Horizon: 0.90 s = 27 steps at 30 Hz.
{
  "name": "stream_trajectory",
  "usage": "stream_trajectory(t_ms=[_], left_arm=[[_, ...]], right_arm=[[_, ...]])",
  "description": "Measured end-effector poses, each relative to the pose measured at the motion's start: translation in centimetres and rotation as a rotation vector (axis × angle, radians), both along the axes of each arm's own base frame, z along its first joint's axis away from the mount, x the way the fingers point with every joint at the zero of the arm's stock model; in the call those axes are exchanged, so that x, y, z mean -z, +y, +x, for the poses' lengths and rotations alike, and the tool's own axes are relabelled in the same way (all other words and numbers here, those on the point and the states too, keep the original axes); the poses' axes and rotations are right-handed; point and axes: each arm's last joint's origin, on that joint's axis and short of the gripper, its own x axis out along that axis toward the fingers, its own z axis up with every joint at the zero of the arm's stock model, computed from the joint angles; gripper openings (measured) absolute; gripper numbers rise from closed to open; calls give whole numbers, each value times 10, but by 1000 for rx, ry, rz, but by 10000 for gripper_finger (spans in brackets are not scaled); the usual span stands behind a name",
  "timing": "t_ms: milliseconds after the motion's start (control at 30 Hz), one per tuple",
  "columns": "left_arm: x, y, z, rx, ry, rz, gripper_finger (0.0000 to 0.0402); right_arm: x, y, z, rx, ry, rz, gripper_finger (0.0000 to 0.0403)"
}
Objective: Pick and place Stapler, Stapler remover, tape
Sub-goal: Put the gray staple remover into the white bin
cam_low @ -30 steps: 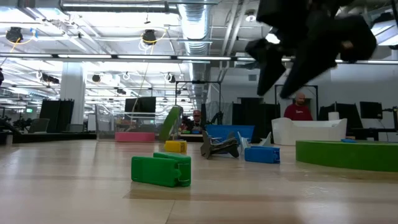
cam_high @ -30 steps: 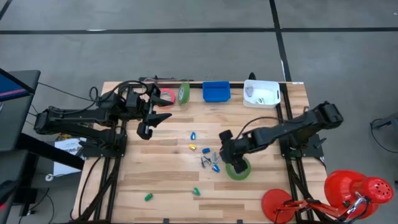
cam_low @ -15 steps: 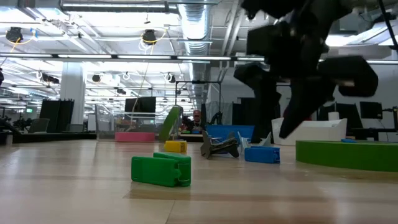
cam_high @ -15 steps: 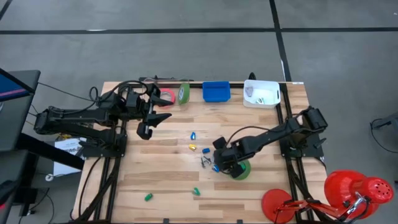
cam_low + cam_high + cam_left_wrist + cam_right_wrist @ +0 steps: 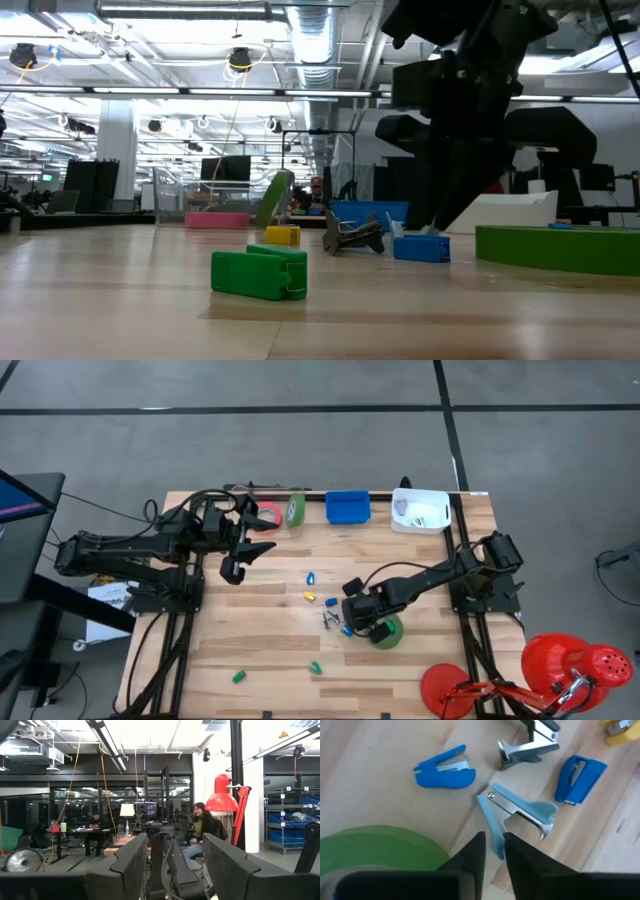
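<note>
A light-blue stapler remover (image 5: 520, 812) lies on the wooden table beside a flat green tape roll (image 5: 380, 850); my right gripper (image 5: 492, 851) points down and is shut on it. Around it lie a blue stapler (image 5: 445, 770), a smaller blue one (image 5: 580, 780) and a grey metal stapler remover (image 5: 530, 745). A pink-red tape roll (image 5: 268, 516) lies flat at the far edge. A second green roll (image 5: 296, 510) leans tilted beside it. My left gripper (image 5: 240, 550) is held open above the table's far left, with nothing between its fingers. My right gripper pinches one light-blue arm of the stapler remover (image 5: 495, 837), near that arm's free end, between its two fingers. The fingers come steeply from above. The remover lies on the table, its hinge end pointing away from the fingers.
A blue bin (image 5: 347, 507) and a white bin (image 5: 420, 510) stand at the far edge. A yellow stapler (image 5: 309, 597) and two green ones (image 5: 238, 677) (image 5: 315, 667) lie scattered. A red lamp (image 5: 560, 665) stands off the near right corner.
My right gripper has come down toward the table. Its fingers have closed on the light-blue stapler remover. My left arm has kept still.
</note>
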Motion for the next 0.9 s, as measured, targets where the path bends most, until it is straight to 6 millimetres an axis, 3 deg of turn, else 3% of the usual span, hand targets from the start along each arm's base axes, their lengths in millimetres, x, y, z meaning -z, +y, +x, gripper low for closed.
stream_trajectory(t_ms=[267, 700, 900], left_arm=[[0, 0, 0, 0, 0, 0, 182], [0, 0, 0, 0, 0, 0, 182], [0, 0, 0, 0, 0, 0, 182]], right_arm=[[0, -5, 1, 15, -4, -2, 5], [-1, -5, 2, 22, -5, -10, 2], [-10, -10, 6, 69, 0, -32, 1]])
